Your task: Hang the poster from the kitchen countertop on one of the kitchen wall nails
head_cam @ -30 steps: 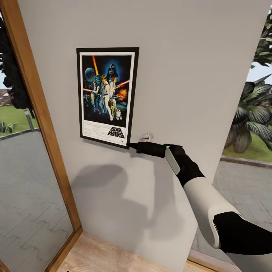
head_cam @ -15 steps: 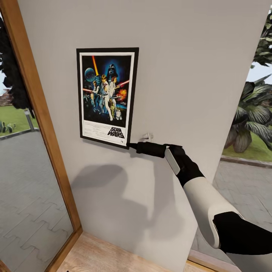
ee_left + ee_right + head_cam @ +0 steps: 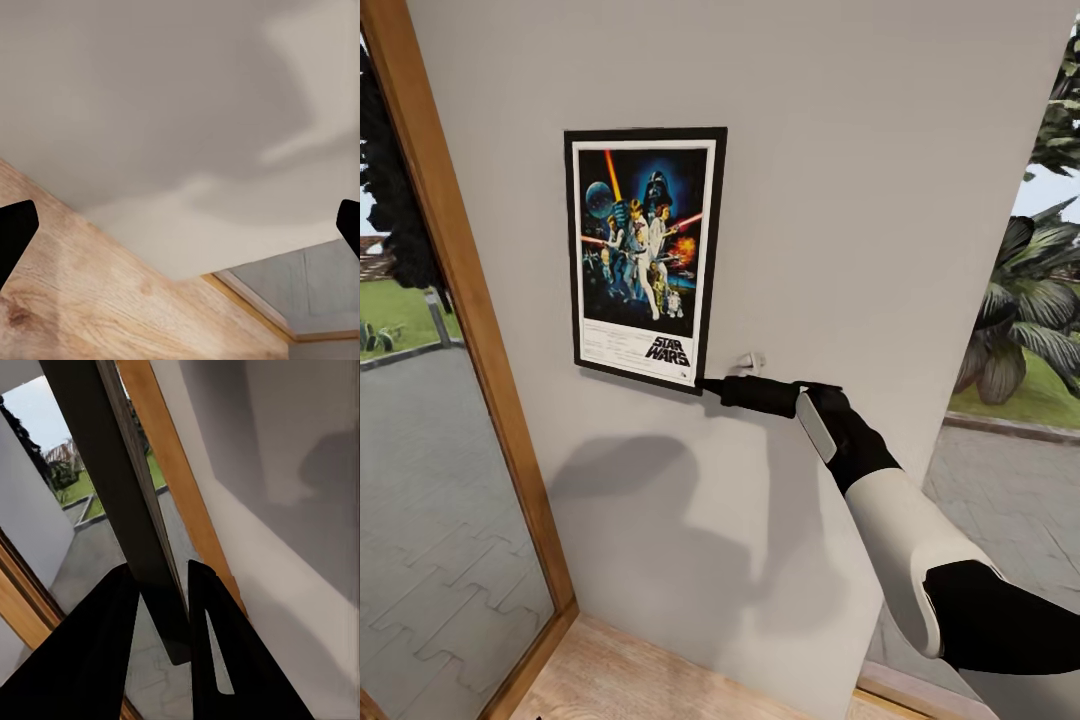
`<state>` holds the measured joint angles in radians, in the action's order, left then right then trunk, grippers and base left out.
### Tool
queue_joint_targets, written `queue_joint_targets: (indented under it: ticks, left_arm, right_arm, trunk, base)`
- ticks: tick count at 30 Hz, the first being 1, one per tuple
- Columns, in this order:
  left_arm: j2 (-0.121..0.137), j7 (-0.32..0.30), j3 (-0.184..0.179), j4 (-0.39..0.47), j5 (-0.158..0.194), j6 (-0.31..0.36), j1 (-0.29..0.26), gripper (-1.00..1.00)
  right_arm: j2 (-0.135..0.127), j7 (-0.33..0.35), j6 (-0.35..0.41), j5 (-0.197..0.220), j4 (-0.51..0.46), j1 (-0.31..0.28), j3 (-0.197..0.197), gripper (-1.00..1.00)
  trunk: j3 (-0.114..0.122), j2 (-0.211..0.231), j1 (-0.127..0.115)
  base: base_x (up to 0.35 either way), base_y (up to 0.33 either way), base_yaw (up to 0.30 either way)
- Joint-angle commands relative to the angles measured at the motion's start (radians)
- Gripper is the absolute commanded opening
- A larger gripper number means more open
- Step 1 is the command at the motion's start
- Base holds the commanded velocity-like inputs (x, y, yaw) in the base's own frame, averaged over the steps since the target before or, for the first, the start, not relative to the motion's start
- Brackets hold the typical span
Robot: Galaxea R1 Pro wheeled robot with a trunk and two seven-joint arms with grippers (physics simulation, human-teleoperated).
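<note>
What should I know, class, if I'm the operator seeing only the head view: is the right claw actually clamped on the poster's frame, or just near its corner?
Observer: Clamped. In the right wrist view the right claw has its two fingers pressed on either side of the poster, gripping its dark frame edge.
Operator: And the left claw?
Observer: In the left wrist view the left claw is open, fingertips wide apart with nothing between, facing the wall above the wooden floor.

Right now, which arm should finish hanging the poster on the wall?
The right. Its gripper already clamps the poster by the frame's lower corner, held off the wall. The left gripper hangs open, low near the wooden floor.
</note>
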<state>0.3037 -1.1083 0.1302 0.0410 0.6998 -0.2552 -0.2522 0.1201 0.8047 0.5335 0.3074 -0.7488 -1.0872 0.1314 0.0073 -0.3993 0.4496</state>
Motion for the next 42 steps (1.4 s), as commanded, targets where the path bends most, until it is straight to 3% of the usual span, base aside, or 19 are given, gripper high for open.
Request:
queue_joint_targets:
  ticks: [1,42]
  left_arm:
    - [0.0,-0.003,0.008,-0.001,-0.008,-0.006,0.0,1.0]
    - [0.0,-0.002,0.008,-0.001,-0.008,-0.006,-0.001,1.0]
  right_arm:
    - [0.0,-0.01,0.008,0.01,0.0,0.0,0.001,-1.0]
    - [0.003,-0.039,0.008,0.011,0.0,0.0,0.002,-1.0]
  trunk:
    - [0.0,-0.001,0.0]
    - [0.0,-0.001,0.0]
  base:
    - [0.0,0.0,0.0]
    - [0.0,0.0,0.0]
